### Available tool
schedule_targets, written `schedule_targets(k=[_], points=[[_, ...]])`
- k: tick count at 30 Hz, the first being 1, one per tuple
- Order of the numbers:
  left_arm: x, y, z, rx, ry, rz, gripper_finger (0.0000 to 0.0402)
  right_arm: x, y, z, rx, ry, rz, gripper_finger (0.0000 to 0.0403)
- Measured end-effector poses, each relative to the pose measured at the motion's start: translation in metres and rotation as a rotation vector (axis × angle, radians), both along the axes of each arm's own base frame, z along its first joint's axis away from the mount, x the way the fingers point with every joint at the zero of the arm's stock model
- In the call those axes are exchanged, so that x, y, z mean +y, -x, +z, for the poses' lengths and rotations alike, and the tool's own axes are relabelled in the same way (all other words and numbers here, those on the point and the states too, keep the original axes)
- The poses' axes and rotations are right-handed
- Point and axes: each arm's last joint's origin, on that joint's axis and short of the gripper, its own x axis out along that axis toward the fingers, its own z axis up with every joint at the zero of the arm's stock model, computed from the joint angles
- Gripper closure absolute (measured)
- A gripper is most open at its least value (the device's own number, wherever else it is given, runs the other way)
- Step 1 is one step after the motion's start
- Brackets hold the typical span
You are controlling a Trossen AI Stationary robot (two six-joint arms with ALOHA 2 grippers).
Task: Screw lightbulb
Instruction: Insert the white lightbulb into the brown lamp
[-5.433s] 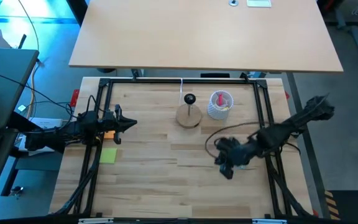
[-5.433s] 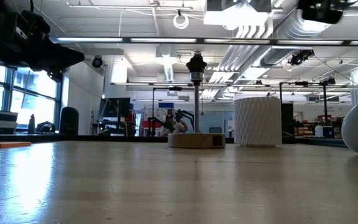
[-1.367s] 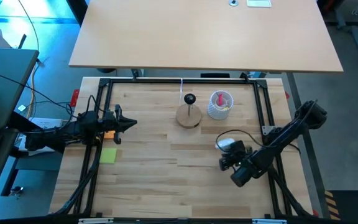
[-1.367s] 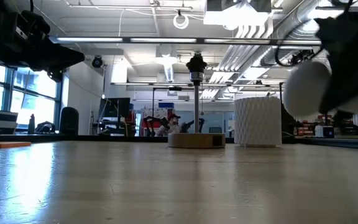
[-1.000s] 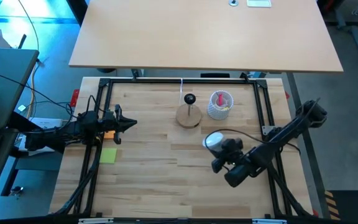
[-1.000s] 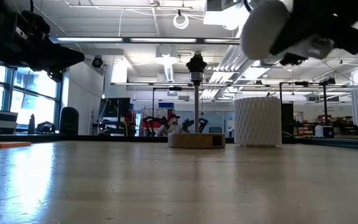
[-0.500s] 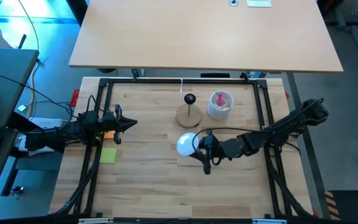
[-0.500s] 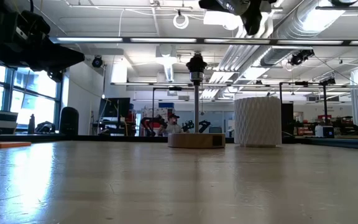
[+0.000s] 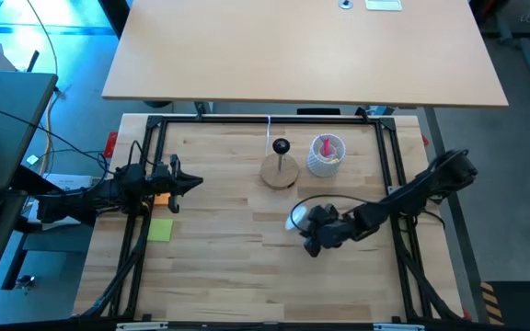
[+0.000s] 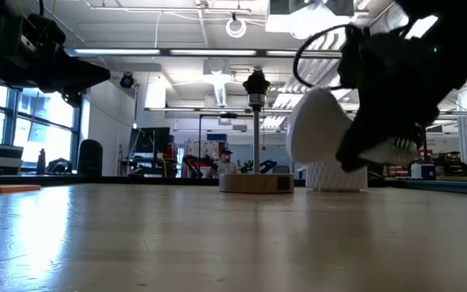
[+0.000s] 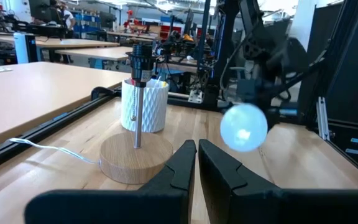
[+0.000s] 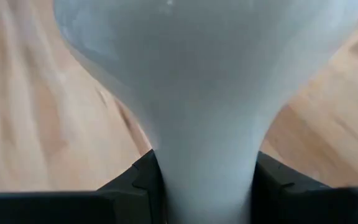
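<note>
Shifted back toward the right since half a second ago, the lightbulb (image 9: 297,219) is held off the table (image 9: 219,267) by the right gripper (image 9: 313,226), fingers (image 12: 138,180) clamped on its neck. Open board is seen between it and the wooden socket stand (image 9: 280,169) (ribbed cup (image 9: 326,154) beside). Left gripper (image 9: 194,183) is parked at the left edge, fingers closed, empty. No writing is readable.

Big windows (image 10: 23,122), ceiling ducts (image 10: 331,32), strip lights (image 10: 160,53).
</note>
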Motion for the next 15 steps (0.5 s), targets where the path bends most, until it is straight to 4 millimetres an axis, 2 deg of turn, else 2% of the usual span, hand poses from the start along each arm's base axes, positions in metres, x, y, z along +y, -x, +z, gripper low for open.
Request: schedule_targets(k=[4, 8, 15], points=[[0.000, 0.000, 0.000, -0.001, 0.000, 0.000, 0.0384, 0.002, -0.003, -0.020, 0.084, 0.001, 0.021, 0.0266], [0.000, 0.000, 0.000, 0.000, 0.000, 0.000, 0.0384, 0.003, -0.006, -0.030, 0.099, 0.003, -0.005, 0.0251], [0.000, 0.000, 0.000, -0.001, 0.000, 0.000, 0.0384, 0.004, -0.006, -0.029, 0.104, 0.029, 0.035, 0.0234]])
